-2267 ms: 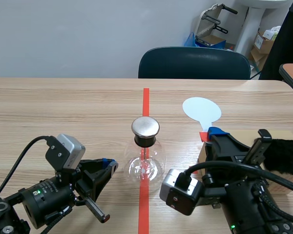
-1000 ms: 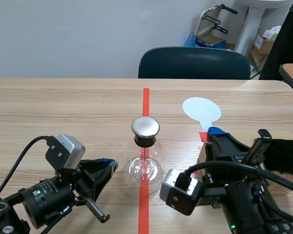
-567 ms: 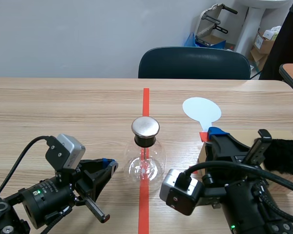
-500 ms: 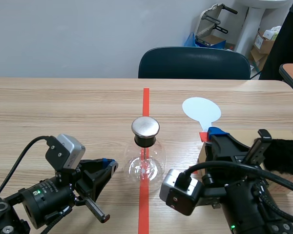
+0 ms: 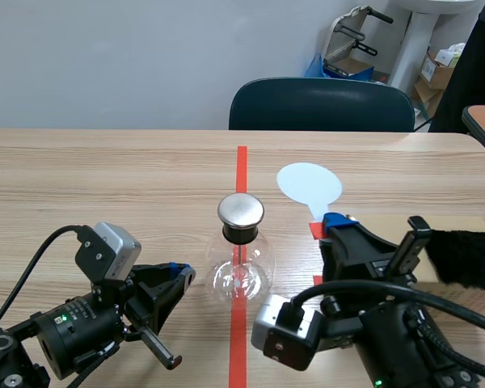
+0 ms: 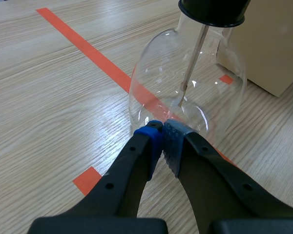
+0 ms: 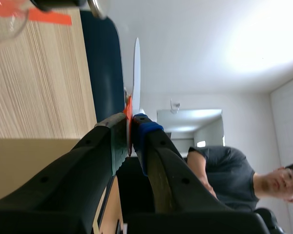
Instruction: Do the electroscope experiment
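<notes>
The electroscope, a round glass flask [image 5: 241, 273] with a metal cap [image 5: 241, 210], stands on the red tape line. Through the glass [image 6: 185, 92] a thin rod shows inside. My left gripper [image 5: 182, 273] is low on the table just left of the flask, shut on nothing, its tips [image 6: 161, 129] almost at the glass. My right gripper [image 5: 333, 222] is shut on the red handle of a paddle with a pale round disc [image 5: 309, 183], held right of the cap. In the right wrist view the disc [image 7: 136, 63] shows edge-on above my right gripper [image 7: 132, 117].
A cardboard box [image 5: 467, 301] with a black fuzzy cloth [image 5: 469, 259] on it lies at the right, close behind the flask in the left wrist view [image 6: 278, 44]. A dark chair [image 5: 322, 105] stands beyond the far edge. A person [image 7: 234, 170] shows in the right wrist view.
My right arm has shifted left with the paddle, bringing the disc closer to the flask's cap. The left arm and the flask have not moved.
</notes>
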Robot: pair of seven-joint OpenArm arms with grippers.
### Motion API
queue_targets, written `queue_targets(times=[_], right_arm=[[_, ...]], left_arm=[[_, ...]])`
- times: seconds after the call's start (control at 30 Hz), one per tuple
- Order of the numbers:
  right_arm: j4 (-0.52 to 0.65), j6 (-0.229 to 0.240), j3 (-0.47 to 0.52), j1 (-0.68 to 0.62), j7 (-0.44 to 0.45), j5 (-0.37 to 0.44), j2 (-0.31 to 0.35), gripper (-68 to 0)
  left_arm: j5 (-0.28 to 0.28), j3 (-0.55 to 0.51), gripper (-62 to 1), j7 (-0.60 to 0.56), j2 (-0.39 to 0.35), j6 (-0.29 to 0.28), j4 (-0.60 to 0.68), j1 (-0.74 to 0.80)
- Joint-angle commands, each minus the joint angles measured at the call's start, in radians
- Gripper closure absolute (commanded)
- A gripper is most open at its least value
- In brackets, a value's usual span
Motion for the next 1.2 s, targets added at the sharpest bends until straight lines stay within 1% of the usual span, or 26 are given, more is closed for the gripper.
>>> queue_targets(times=[0.0,0.17,0.37,0.53,0.67,0.83,0.9,1.0,1.17], right_arm=[[0.016,-0.008,0.006,0.012,0.026,-0.008,0.0,-1.5],[0.016,-0.008,0.006,0.012,0.142,-0.008,0.0,-1.5],[0.016,-0.008,0.006,0.014,0.259,-0.008,0.0,-1.5],[0.016,-0.008,0.006,0.02,0.329,-0.008,0.0,-1.5],[0.016,-0.008,0.006,0.02,0.356,-0.008,0.0,-1.5],[0.016,-0.008,0.006,0.02,0.357,-0.008,0.0,-1.5],[0.016,-0.008,0.006,0.02,0.339,-0.008,0.0,-1.5],[0.016,-0.008,0.006,0.02,0.277,-0.008,0.0,-1.5],[0.016,-0.008,0.006,0.019,0.134,-0.008,0.0,-1.5]], left_arm=[[-0.007,-0.006,-3.6,-0.013,0.005,-0.002,0.019,0.002],[-0.007,-0.006,-3.6,-0.014,0.005,-0.002,0.019,0.002],[-0.007,-0.006,-3.6,-0.014,0.005,-0.002,0.019,0.002],[-0.007,-0.006,-3.6,-0.013,0.005,-0.002,0.019,0.002],[-0.007,-0.006,-3.6,-0.013,0.005,-0.002,0.019,0.002],[-0.007,-0.006,-3.6,-0.013,0.005,-0.002,0.019,0.002],[-0.007,-0.006,-3.6,-0.013,0.005,-0.002,0.019,0.002],[-0.007,-0.006,-3.6,-0.013,0.005,-0.002,0.019,0.002],[-0.007,-0.006,-3.6,-0.013,0.005,-0.002,0.019,0.002]])
